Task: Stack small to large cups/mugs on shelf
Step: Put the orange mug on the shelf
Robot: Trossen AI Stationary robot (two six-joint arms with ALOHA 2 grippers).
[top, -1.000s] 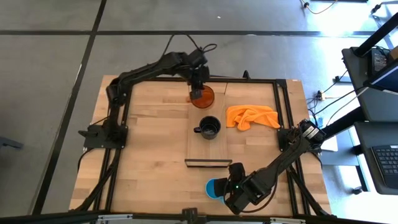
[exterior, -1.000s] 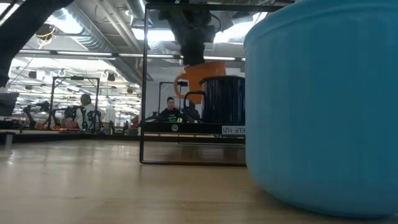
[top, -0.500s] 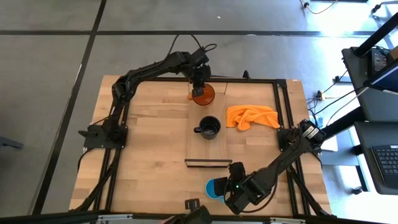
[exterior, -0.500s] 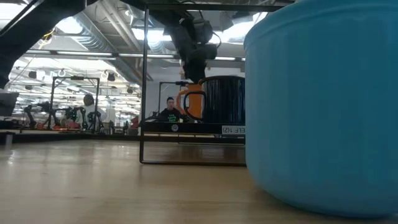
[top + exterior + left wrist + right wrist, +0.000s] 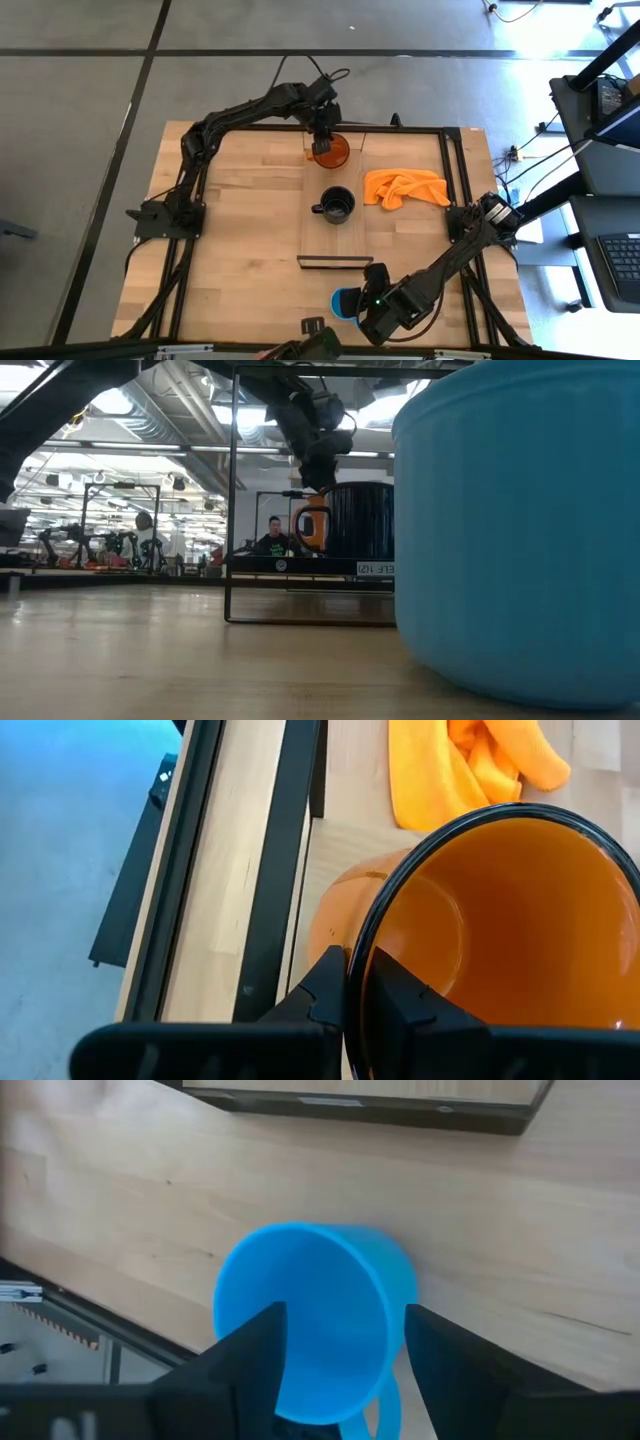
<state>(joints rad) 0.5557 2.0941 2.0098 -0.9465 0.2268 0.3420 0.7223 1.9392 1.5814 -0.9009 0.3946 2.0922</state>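
We see the left gripper [image 5: 323,140] at the far end of the long light-wood shelf plank with a thin dark frame [image 5: 333,236], its fingers [image 5: 335,982] clamped on the rim of the large orange handled mug [image 5: 329,151], which looks set down there, though contact is hard to confirm. The mid-sized black mug [image 5: 337,204] stands at the shelf's middle. A crumpled orange cloth [image 5: 405,187] lies beside it. Off the shelf's near end, the right gripper [image 5: 362,300] hovers part open above the small bright blue mug [image 5: 346,302].
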